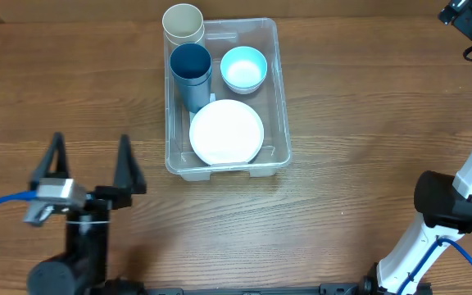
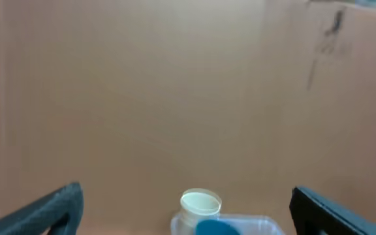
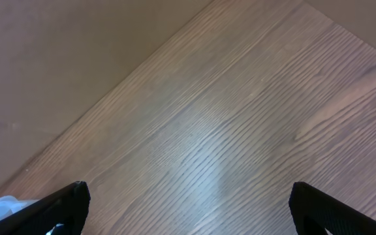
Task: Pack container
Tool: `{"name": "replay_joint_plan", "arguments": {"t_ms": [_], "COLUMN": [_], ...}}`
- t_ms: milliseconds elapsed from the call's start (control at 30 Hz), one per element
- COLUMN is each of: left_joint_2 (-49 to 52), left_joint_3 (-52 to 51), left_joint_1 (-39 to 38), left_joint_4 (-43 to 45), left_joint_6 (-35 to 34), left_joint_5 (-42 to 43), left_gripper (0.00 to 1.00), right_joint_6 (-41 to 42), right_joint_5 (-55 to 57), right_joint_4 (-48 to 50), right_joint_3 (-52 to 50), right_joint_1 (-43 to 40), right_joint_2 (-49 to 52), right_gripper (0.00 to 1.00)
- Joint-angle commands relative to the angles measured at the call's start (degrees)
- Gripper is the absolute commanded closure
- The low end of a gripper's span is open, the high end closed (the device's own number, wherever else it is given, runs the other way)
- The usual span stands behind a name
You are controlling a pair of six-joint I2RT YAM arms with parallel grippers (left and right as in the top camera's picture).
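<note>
The clear container (image 1: 280, 106) stands at the table's middle back. In it are a white plate (image 1: 226, 131) at the front, a light blue bowl (image 1: 243, 68) at the back right, a dark blue cup (image 1: 191, 70) and a cream cup (image 1: 183, 24) at the back left corner. My left gripper (image 1: 91, 164) is open and empty, near the front left, apart from the container. Its wrist view (image 2: 187, 191) shows the cream cup (image 2: 201, 203), the blue cup (image 2: 217, 228) and the container's rim (image 2: 260, 223) far ahead. My right gripper (image 1: 463, 16) is at the far right back, open and empty in its wrist view (image 3: 188, 189).
The right arm's base and white link (image 1: 441, 205) stand at the front right. A brown wall (image 2: 175, 85) rises behind the table. A corner of the clear container (image 3: 4, 206) shows at the lower left of the right wrist view, over bare wood (image 3: 227, 130).
</note>
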Motion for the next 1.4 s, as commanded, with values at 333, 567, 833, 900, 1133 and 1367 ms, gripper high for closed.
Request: {"name": "replay_joint_plan", "arguments": {"t_ms": [333,567,833,900,1133,1367], "left_joint_2": [-18.8,-18.8,-18.8,-18.7,-18.7,-18.7], "left_joint_3": [-29.3,-31.1,-31.1,-31.1,-31.1,-31.1], "left_joint_1": [7.9,7.9,8.0,8.0,8.0,8.0], "left_joint_4": [10.8,-1.9,-9.7,-9.7,-9.7,-9.7], "left_joint_6": [0.0,4.5,4.9,4.9,4.9,4.9], "left_joint_5": [7.8,7.8,8.6,8.7,8.7,8.7], "left_gripper": [0.00,0.00,0.00,0.00,0.00,0.00], "right_joint_6": [0.3,0.3,0.3,0.3,0.3,0.3], "right_joint_5": [0.4,0.4,0.4,0.4,0.4,0.4], "right_joint_4": [0.2,0.2,0.2,0.2,0.2,0.2], "right_joint_3": [0.4,0.4,0.4,0.4,0.4,0.4], "right_joint_1": [0.1,0.1,0.1,0.1,0.1,0.6], "right_joint_2": [-0.1,-0.1,-0.1,-0.1,-0.1,0.0], "right_gripper": [0.00,0.00,0.00,0.00,0.00,0.00]}}
